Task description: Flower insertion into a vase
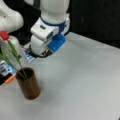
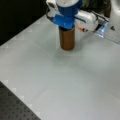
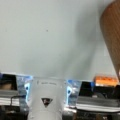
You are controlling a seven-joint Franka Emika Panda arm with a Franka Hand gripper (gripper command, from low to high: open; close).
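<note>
Reddish-brown vase upright near table edge, tulip inside; gripper behind it, jaws' state indiscernible.

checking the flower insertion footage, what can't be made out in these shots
- Gripper: fingers not visible in either front view; the arm's body hides them in both front views.
- Vase: mouth hidden by the blue wrist mount in a front view.
- Flower: stem's lower end hidden inside the vase.
- Wrist view: vase cut off by the right edge.
</note>
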